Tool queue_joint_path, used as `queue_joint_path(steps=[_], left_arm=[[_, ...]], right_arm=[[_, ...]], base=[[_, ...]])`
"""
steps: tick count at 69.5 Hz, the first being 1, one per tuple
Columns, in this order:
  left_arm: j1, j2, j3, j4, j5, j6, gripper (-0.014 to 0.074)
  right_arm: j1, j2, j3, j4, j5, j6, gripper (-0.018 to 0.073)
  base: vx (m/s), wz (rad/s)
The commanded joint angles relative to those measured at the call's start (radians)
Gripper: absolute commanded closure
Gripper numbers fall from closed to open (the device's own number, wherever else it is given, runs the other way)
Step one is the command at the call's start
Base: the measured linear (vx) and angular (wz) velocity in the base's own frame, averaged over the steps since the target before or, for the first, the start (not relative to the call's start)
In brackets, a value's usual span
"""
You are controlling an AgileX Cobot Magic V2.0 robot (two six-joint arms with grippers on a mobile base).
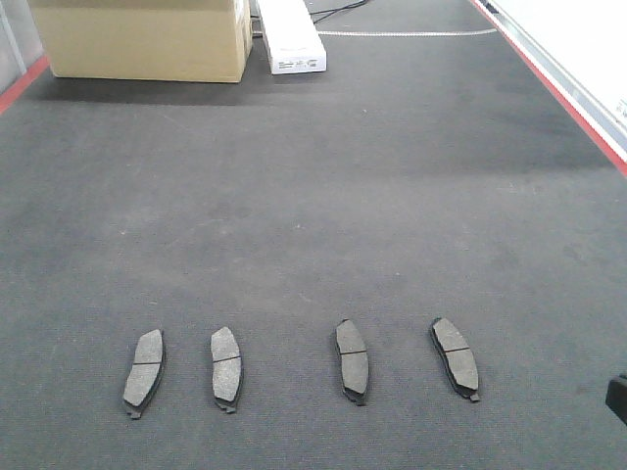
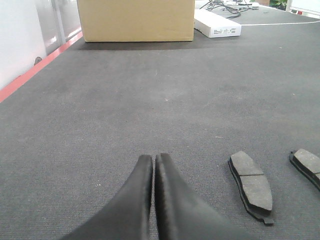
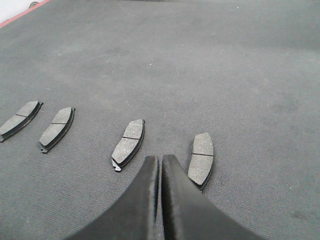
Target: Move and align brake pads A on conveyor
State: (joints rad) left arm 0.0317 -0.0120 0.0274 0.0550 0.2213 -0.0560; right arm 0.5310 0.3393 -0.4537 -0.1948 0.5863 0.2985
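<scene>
Front view: four brake pads are laid in a near row on the conveyor, red edges well apart; left gripper and right gripper are pressed together, empty.

The cardboard box and white carton are cropped by the top edge; the carton's print is illegible. The second brake pad runs off the left wrist view.

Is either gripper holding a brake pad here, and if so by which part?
Nothing is held. The left gripper and right gripper are both shut on nothing, and all four brake pads lie flat on the conveyor.
</scene>
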Motion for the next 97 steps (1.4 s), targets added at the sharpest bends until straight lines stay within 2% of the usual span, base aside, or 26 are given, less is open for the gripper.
queue_joint_path(steps=[1,10,14,19,26,32,40,56,97], left_arm=[[-0.007,-0.013,0.027,-0.001,-0.069,-0.011,0.0603],[-0.007,-0.013,0.027,-0.001,-0.069,-0.011,0.0603],[-0.007,-0.013,0.027,-0.001,-0.069,-0.011,0.0603],[-0.007,-0.013,0.027,-0.001,-0.069,-0.011,0.0603],[-0.007,-0.013,0.027,-0.001,-0.069,-0.011,0.0603],[-0.007,-0.013,0.027,-0.001,-0.069,-0.011,0.0603],[-0.007,-0.013,0.027,-0.001,-0.069,-0.011,0.0603],[-0.007,-0.013,0.027,-0.001,-0.069,-0.011,0.0603],[-0.007,-0.013,0.027,-0.001,-0.069,-0.011,0.0603]], right_arm=[[-0.002,0.008,-0.024,-0.018,-0.073,-0.003,0.0566],[-0.004,0.006,-0.014,-0.044,-0.116,-0.016,0.0566],[-0.022,-0.004,0.012,-0.035,-0.191,-0.068,0.0566],[-0.069,-0.018,0.068,0.001,-0.3,-0.146,0.0566],[-0.142,-0.049,0.162,0.106,-0.46,-0.275,0.0566],[-0.203,-0.09,0.234,0.154,-0.549,-0.335,0.0566],[-0.293,-0.179,0.316,0.159,-0.586,-0.338,0.0566],[-0.459,-0.351,0.458,0.159,-0.586,-0.263,0.0566],[-0.464,-0.359,0.488,0.151,-0.569,-0.271,0.0566]], base=[[0.0,0.0],[0.0,0.0],[0.0,0.0],[0.0,0.0],[0.0,0.0],[0.0,0.0],[0.0,0.0],[0.0,0.0],[0.0,0.0]])
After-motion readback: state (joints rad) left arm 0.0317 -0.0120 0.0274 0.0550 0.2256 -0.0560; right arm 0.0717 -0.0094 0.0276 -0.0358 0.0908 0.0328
